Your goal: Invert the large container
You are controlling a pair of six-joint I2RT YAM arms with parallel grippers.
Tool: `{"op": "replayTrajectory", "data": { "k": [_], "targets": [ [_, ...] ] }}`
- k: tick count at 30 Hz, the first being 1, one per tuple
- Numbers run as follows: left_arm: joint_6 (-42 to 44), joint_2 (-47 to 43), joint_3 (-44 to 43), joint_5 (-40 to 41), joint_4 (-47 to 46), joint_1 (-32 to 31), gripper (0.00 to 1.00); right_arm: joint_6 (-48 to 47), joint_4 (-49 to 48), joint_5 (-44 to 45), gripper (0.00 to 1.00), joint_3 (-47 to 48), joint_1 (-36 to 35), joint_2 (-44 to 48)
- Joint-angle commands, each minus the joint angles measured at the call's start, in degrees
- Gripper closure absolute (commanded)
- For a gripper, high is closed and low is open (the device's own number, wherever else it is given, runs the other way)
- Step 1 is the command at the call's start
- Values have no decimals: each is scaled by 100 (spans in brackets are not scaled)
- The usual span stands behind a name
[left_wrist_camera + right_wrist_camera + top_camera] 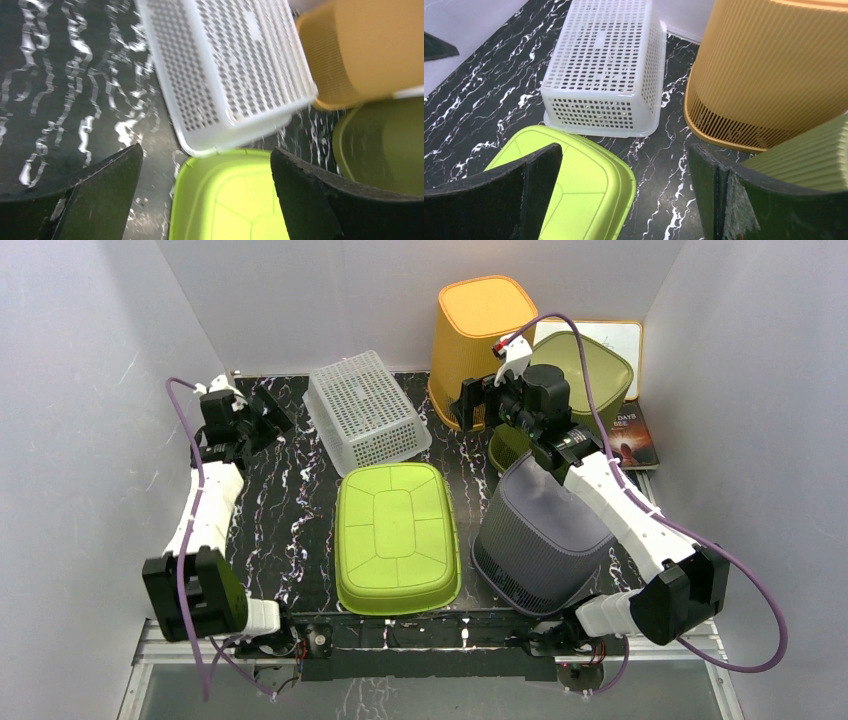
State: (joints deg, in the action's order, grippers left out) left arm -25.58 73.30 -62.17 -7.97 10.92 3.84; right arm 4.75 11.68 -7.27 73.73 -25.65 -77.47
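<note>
Lying bottom-up: lime tub [395,535], white basket [365,410], orange bin [480,320]; left hand [206,150], right hand [625,147] wide.

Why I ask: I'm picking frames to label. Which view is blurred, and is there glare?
Left wrist: smeared, white basket and orange bin soft-edged. Right wrist: crisp on the basket, its near fingers dark. Top external: sharp, evenly lit, no strong glare.

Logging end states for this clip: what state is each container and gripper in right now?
lime green tub: upside down
white perforated basket: upside down
orange bin: upside down
gray bin: upside down
olive bin: mouth up
left gripper: open, empty
right gripper: open, empty
</note>
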Motion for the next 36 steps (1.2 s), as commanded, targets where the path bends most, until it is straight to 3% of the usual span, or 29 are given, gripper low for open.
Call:
{"op": "replayTrajectory", "data": {
  "k": [1, 8, 13, 16, 19, 23, 33, 36],
  "targets": [
    [621, -258, -132, 9, 881, -710, 2, -162, -312, -226, 2, 444, -44, -332],
    [631, -1284, 265, -1003, 444, -1511, 2, -157, -338, -113, 2, 837, -206, -284],
    [252, -1891, 812, -1248, -148, -2317, 2, -14, -317, -116, 2, 905, -221, -280],
    [271, -1934, 1116, -836, 8, -2762, 2, 21, -252, 53, 2, 1048, -303, -291],
    [396, -1707, 1118, -166, 507, -3167, 2, -117, 607, 506, 2, 1794, -478, -699],
    [460, -1454, 944, 393, 932, -3359, 2, -153, 1225, 354, 2, 2113, -721, -1139],
    [352, -1632, 1009, 729, 997, -3367, 1, 162, 628, 417, 2, 1302, -1270, -1127],
    [319, -1595, 983, 765, 1026, -3369, 1, 298, 411, 855, 2, 1114, -1390, -1060]
  ]
}}
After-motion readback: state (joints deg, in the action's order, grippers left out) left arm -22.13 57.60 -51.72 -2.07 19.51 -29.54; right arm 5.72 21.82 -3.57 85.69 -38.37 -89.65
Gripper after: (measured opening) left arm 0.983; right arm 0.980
